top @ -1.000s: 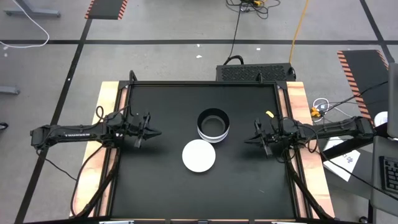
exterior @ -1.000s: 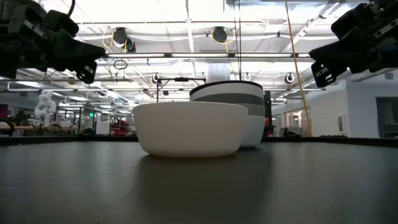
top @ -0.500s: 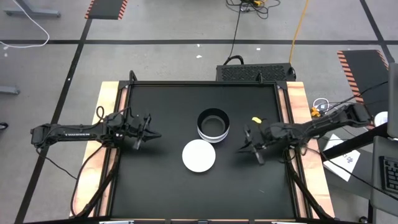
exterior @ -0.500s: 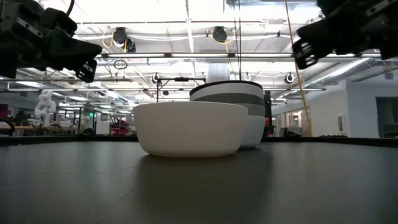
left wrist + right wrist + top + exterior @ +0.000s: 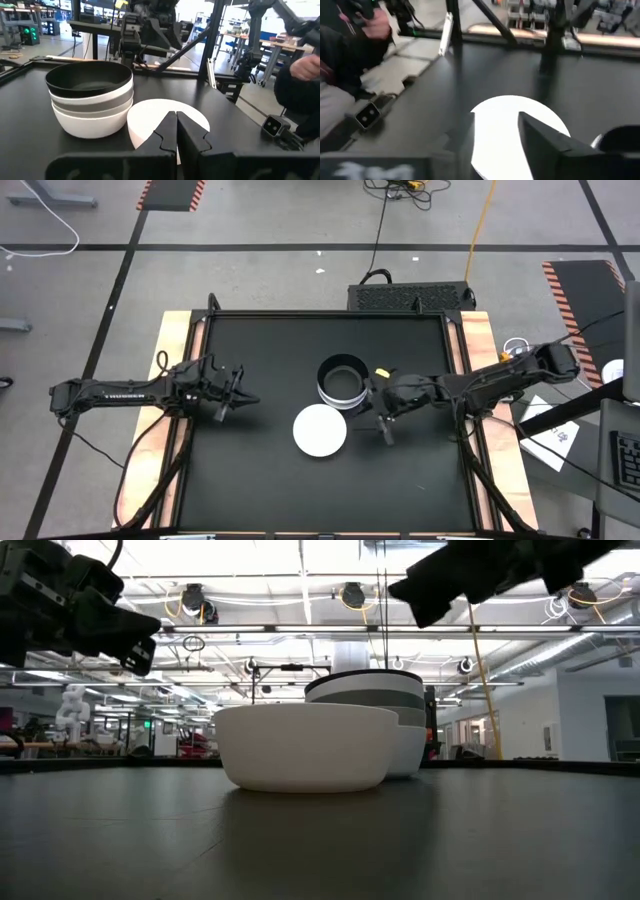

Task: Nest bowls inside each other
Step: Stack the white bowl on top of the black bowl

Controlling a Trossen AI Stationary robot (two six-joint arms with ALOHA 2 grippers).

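Mid-frame on the desk [image 5: 260, 470], black-topped bowl stack [image 5: 343, 380] touched lone white bowl [image 5: 320, 430]; right gripper [image 5: 381, 416], jaws spread, hung beside both; left gripper [image 5: 250, 394], jaws pressed together, waited mid-left.

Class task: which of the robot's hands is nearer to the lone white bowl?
The right hand: it hovers just beside the white bowl, near the stack of bowls. The left hand waits farther off on the opposite side.
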